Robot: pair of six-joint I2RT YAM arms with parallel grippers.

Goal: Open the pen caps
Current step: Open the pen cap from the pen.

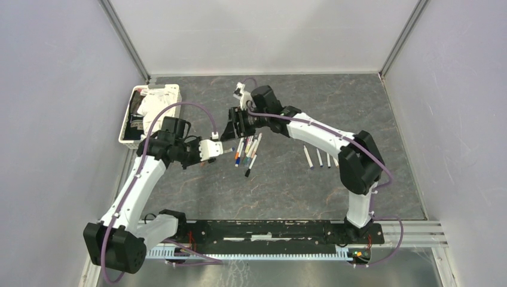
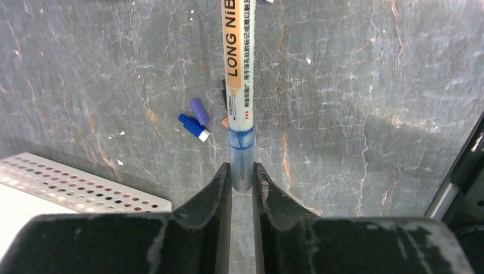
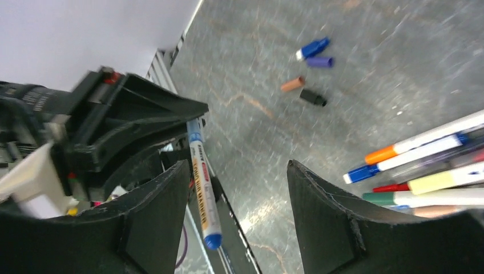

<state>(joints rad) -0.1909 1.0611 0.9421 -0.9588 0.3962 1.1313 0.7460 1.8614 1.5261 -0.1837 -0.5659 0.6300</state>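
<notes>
My left gripper (image 2: 242,171) is shut on the blue-tinted end of a white pen (image 2: 237,74) with an orange label, held above the table. In the top view this gripper (image 1: 222,149) points right towards my right gripper (image 1: 232,128). My right gripper (image 3: 237,165) is open, and the same pen (image 3: 202,188) hangs just inside its left finger, its blue tip (image 3: 212,240) free. Loose pen caps lie on the table: blue (image 3: 313,48), purple (image 3: 319,61), brown-orange (image 3: 293,84) and black (image 3: 313,97). The blue (image 2: 194,127) and purple (image 2: 199,111) caps also show under the left wrist.
A pile of capped coloured pens (image 1: 248,149) lies just right of both grippers, and also shows in the right wrist view (image 3: 422,148). Four white barrels (image 1: 317,158) lie further right. A white perforated tray (image 1: 128,128) holding cloth stands at the back left.
</notes>
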